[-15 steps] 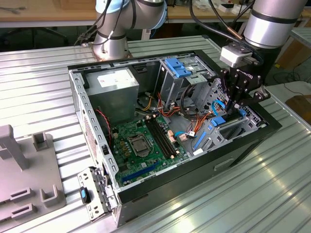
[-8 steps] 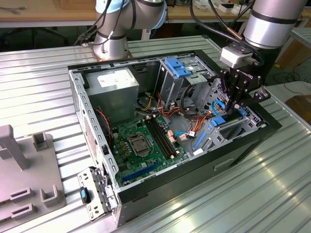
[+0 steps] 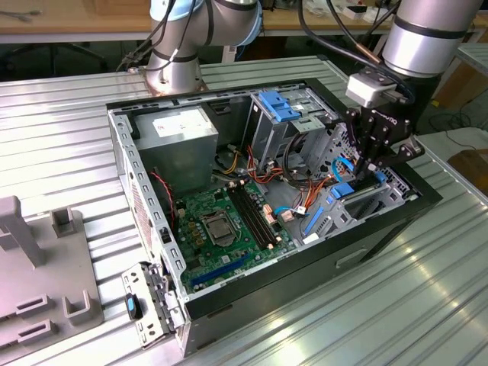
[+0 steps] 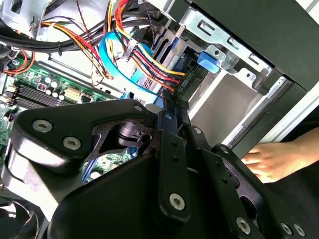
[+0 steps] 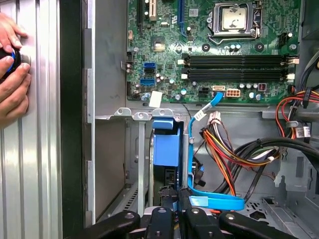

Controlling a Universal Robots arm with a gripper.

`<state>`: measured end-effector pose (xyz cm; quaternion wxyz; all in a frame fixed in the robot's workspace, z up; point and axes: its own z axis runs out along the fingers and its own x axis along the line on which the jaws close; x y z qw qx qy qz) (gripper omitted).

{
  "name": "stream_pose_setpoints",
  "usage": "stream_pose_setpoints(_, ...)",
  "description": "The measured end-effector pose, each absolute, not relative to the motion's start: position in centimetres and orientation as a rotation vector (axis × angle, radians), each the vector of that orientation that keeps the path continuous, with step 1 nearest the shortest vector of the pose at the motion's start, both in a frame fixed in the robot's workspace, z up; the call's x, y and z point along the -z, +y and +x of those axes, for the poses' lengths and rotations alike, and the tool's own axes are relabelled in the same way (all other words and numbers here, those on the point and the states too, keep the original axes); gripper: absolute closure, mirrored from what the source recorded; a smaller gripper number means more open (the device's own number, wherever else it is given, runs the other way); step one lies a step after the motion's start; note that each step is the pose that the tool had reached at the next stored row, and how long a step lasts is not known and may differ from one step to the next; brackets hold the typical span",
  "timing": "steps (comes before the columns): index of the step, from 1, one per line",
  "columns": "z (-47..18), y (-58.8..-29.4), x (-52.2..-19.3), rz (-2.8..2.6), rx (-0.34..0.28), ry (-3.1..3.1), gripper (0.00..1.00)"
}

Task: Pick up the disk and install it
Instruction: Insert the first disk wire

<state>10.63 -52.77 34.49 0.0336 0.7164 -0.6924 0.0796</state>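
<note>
The gripper, fingers narrowed on the disk, holds it on edge in the bay at the computer case's front corner; keeping it square with the bay's rails looks wise.

Ribbed, brushed metal table gleams. The case is dull grey sheet metal, the motherboard glossy green. The disk has bright smooth blue plastic; the gripper is matt black.

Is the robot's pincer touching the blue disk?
Touching. In the first wrist view, the pincer closes on the disk standing on edge in its bay.
</note>
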Motion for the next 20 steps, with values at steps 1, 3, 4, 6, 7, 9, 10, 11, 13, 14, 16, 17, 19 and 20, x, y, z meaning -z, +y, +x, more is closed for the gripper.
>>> stream_pose_setpoints(1, 10.64, -52.77, -34.49, 2.217, -0.245, -2.117, 0.84)
stream_pose_setpoints(3, 10.64, -52.77, -34.48, 2.234, -0.246, -2.101, 0.84)
stream_pose_setpoints(4, 10.64, -52.77, -34.48, 2.235, -0.246, -2.1, 0.84)
stream_pose_setpoints(6, 10.64, -52.77, -34.48, 2.236, -0.246, -2.1, 0.84)
stream_pose_setpoints(7, 10.64, -52.77, -34.47, 2.236, -0.246, -2.1, 0.84)
stream_pose_setpoints(9, 10.64, -52.79, -34.42, 2.237, -0.245, -2.101, 0.84)
stream_pose_setpoints(10, 10.64, -52.79, -34.36, 2.239, -0.241, -2.103, 0.84)
stream_pose_setpoints(11, 10.64, -52.79, -34.36, 2.239, -0.24, -2.103, 0.84)
stream_pose_setpoints(13, 10.64, -52.8, -34.36, 2.24, -0.239, -2.104, 0.84)
stream_pose_setpoints(14, 10.64, -52.81, -34.4, 2.24, -0.239, -2.104, 0.84)
stream_pose_setpoints(16, 10.64, -52.81, -34.6, 2.24, -0.239, -2.104, 0.84)
stream_pose_setpoints(17, 10.64, -52.81, -34.67, 2.24, -0.239, -2.104, 0.84)
stream_pose_setpoints(19, 10.64, -52.81, -34.7, 2.241, -0.238, -2.105, 0.84)
stream_pose_setpoints(20, 10.64, -52.84, -34.71, 2.244, -0.233, -2.108, 0.84)
